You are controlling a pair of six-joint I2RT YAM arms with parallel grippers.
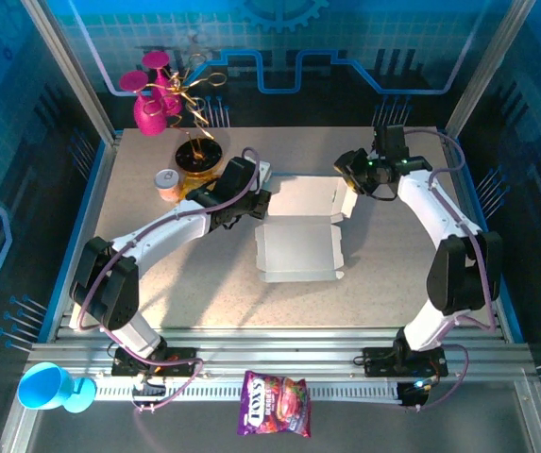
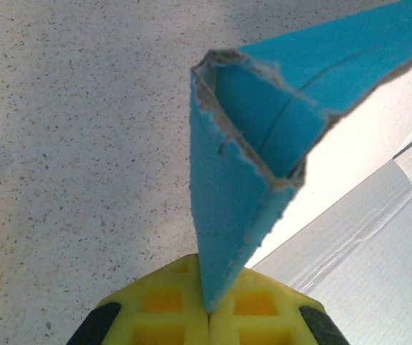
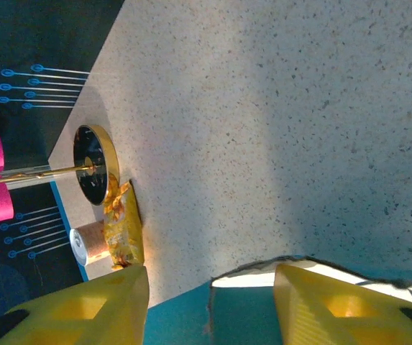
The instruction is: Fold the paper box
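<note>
**Paper box (image 1: pixel 298 247) gripped at one back corner, straddled at the other**

Viewed from above, left to right. Off the speckled table (image 1: pixel 213 293), by the near left rail, a blue cup (image 1: pixel 48 387). At the back left, pink vases (image 1: pixel 149 99), then a gold stand on a dark round base (image 1: pixel 199 156) with a small can (image 1: pixel 168 184) just beside it, all crowded close behind the left arm's wrist. Left gripper (image 1: pixel 257 196) at the box's left rear corner, clamped tight on a raised blue flap. From the left wrist camera, yellow fingers (image 2: pixel 155 309) pinched together on the flap's lower edge, with a folded blue wall rising above them and the pale inside of the sheet lying flat to the right. Box in mid-table between the two grippers, pale inside facing up. Below it on the near rail, a purple snack bag (image 1: pixel 275 404). Right gripper (image 1: pixel 353 181) at the right rear corner, jaws standing apart around the box's blue edge, with a gap showing between one finger and the card
</note>
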